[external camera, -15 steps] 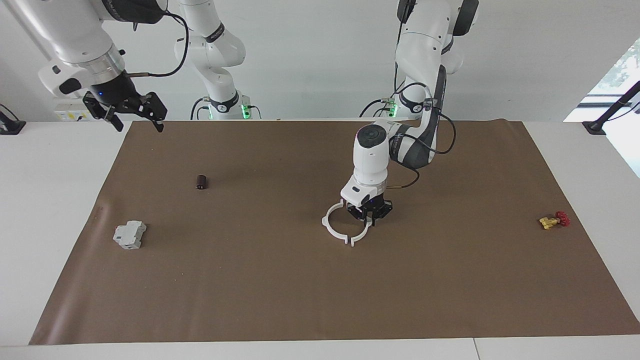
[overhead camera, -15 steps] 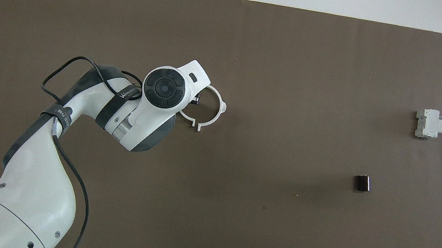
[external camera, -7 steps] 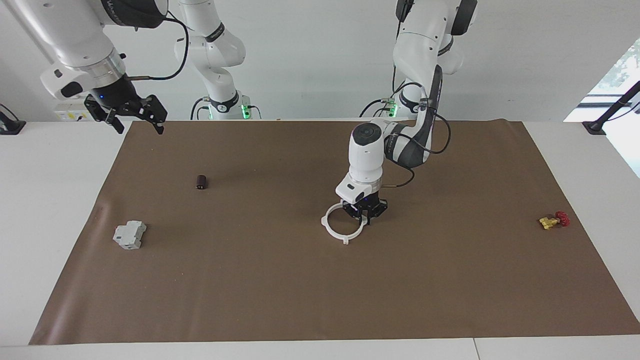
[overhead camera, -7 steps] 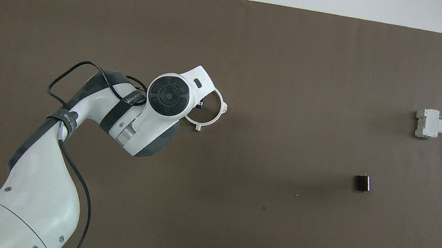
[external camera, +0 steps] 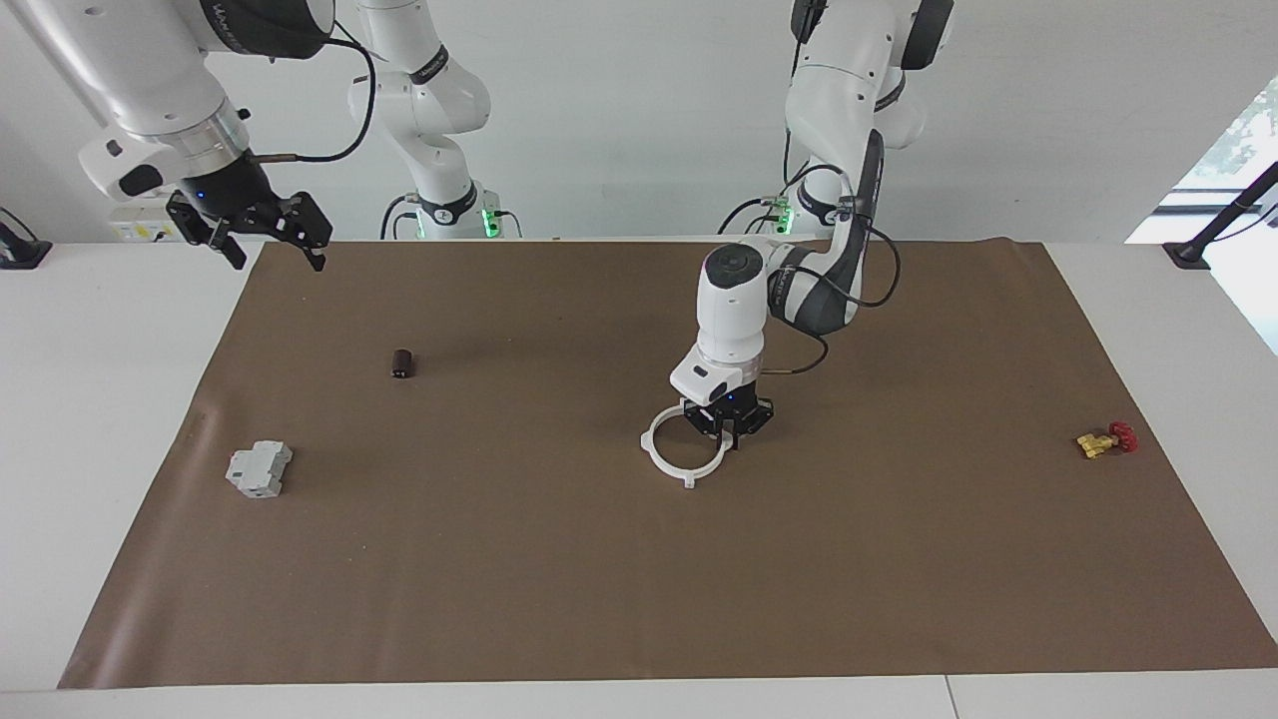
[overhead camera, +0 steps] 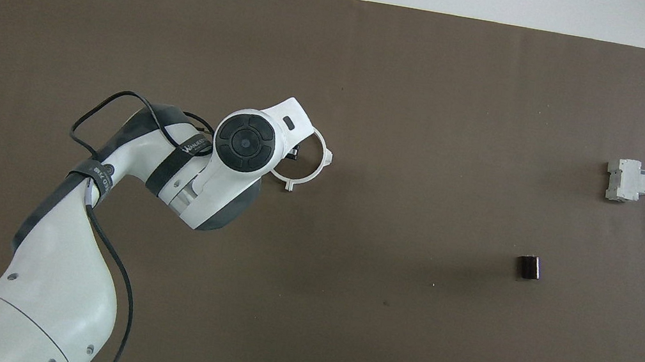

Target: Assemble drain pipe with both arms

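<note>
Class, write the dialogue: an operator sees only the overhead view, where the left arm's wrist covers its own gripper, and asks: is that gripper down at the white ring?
Observer: Yes. In the facing view the left gripper is low at the drain pipe, at its rim toward the left arm's end of the table.
Operator: Is the right gripper touching the grey block?
Observer: No. The right gripper hangs raised over the edge of the brown mat by the right arm's base, jaws open; that arm waits.
</note>
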Robot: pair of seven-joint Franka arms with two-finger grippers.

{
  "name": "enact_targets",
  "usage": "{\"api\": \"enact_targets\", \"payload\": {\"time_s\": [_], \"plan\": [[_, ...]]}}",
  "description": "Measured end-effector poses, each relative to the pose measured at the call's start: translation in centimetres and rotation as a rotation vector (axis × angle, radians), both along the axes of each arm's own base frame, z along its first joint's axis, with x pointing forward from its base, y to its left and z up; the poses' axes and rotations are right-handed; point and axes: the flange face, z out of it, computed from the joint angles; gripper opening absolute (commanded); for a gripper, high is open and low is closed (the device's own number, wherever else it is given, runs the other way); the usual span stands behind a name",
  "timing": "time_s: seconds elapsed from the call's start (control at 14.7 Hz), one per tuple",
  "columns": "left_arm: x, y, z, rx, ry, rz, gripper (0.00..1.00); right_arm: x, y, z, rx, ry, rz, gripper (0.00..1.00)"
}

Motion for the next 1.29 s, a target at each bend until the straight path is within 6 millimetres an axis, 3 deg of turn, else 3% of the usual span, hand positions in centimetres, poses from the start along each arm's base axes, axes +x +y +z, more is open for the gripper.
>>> {"api": "enact_targets", "payload": {"time_s": [0.27, 0.48, 0.61, 0.88, 1.09, 1.29], "plan": [[0.1, 0.0, 0.2, -0.008, -0.010, 0.000, 1.00, 0.0, 0.0, -0.2, 0.000, 0.003, -0.001, 1.00], [1.3, 1.7, 2.5, -0.027, -0.042, 0.035, 1.00, 0.0, -0.2, -0.2, 0.000, 0.003, -0.003, 1.00], [2.9, 4.6, 4.8, -0.041, -0.068, 0.086, 1.00, 0.0, -0.1, -0.1, 0.001, 0.003, -0.001, 1.00], [5.9, 12.6, 7.9, -0.032, -0.077, 0.212, 1.00, 0.0, -0.1, 0.0, 0.003, 0.001, 0.046, 1.00], [7.3, 17.9, 9.5, -0.043, -0.057, 0.243, 1.00, 0.2, 0.3, 0.1, 0.002, -0.021, 0.059, 1.00], [8.0, 22.8, 12.8, -0.077, 0.011, 0.236, 1.00, 0.3, 0.3, 0.2, 0.002, -0.023, 0.059, 1.00]]}}
